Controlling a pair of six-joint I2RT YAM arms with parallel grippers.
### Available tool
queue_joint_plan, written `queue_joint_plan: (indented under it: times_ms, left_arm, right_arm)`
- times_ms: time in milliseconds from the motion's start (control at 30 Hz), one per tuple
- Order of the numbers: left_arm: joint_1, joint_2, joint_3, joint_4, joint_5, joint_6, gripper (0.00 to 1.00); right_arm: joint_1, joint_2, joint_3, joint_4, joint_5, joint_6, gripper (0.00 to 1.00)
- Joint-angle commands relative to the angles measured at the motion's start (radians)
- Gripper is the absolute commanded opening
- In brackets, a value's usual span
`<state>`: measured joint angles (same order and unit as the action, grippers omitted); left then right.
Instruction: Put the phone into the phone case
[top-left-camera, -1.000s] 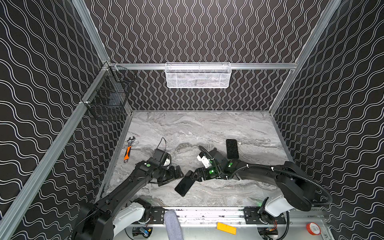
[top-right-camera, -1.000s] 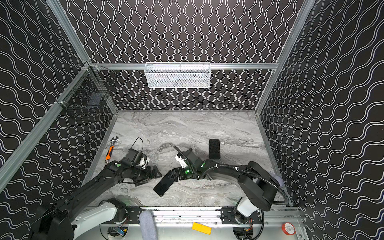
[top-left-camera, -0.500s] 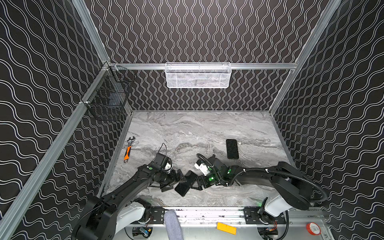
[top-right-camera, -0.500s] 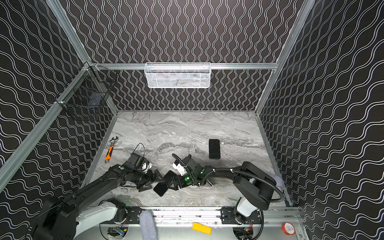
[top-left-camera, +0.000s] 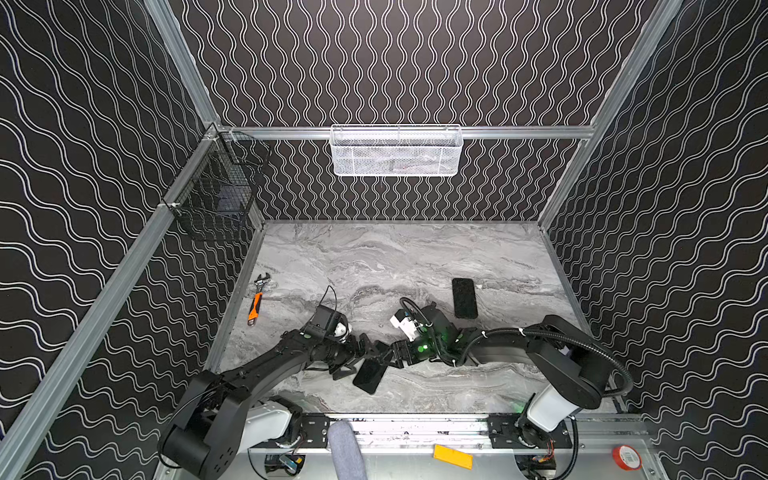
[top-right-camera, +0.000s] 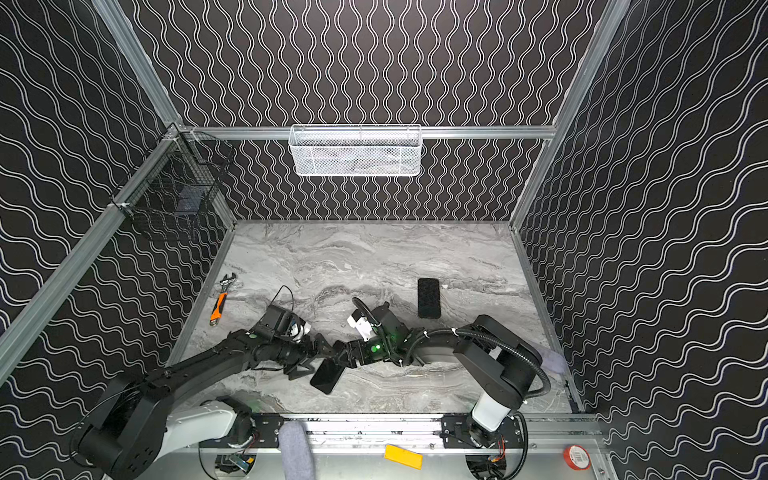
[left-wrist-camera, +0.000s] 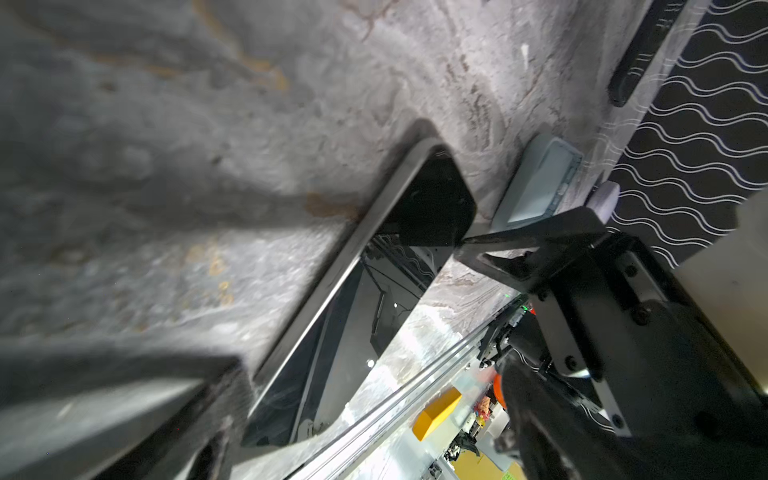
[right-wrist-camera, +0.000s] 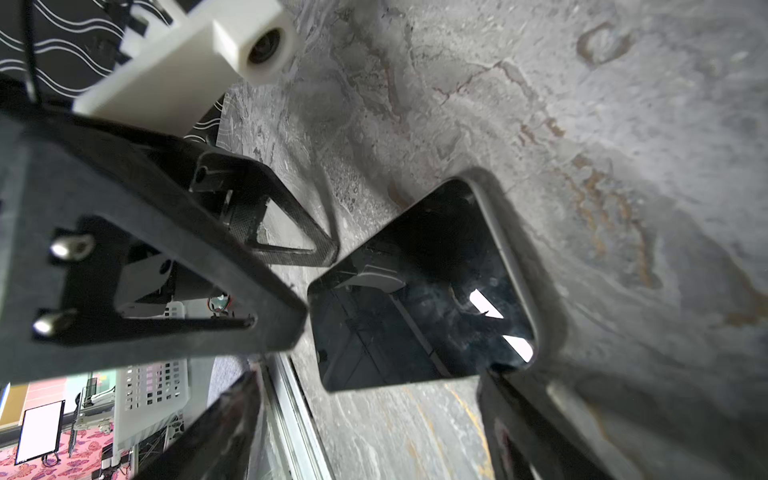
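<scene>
In both top views the phone (top-left-camera: 368, 376) (top-right-camera: 326, 376), glossy black with a silver rim, lies screen up and slanted near the table's front edge. The matte black phone case (top-left-camera: 464, 298) (top-right-camera: 428, 298) lies flat further back on the right, apart from both arms. My left gripper (top-left-camera: 359, 359) (left-wrist-camera: 374, 370) is open wide, with the phone (left-wrist-camera: 374, 291) lying between its fingers. My right gripper (top-left-camera: 386, 358) (right-wrist-camera: 370, 374) is open at the phone's far end, and one finger touches a corner of the phone (right-wrist-camera: 415, 311). The two grippers nearly meet. Neither holds anything.
An orange-handled wrench (top-left-camera: 255, 301) lies by the left wall. A white mesh basket (top-left-camera: 397, 151) hangs on the back wall and a black wire basket (top-left-camera: 216, 199) on the left wall. The metal rail (top-left-camera: 415, 428) runs just in front of the phone.
Both grippers have come together over the phone's far end, the left arm dropping closer to the table. The phone has stayed in about the same place.
</scene>
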<state>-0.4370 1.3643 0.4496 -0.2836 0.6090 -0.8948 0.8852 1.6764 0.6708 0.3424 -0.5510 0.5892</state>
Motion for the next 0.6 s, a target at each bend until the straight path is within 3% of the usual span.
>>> queue_joint_plan:
  times_ms: [0,367,567]
  left_arm:
    - [0.0,0.02,-0.015,0.072,-0.041,-0.049,0.98]
    - [-0.035,0.072,-0.02,0.229,-0.043,-0.141,0.98]
    - [-0.04,0.074,-0.012,0.285,-0.055,-0.187,0.98]
  right_arm:
    - [-0.01,0.022,0.013,0.049,0.002,0.021,0.84]
    - [-0.033,0.069,0.062,0.091,0.011,0.047,0.84]
    - [-0.055,0.016,0.083,0.009,0.056,0.007,0.84]
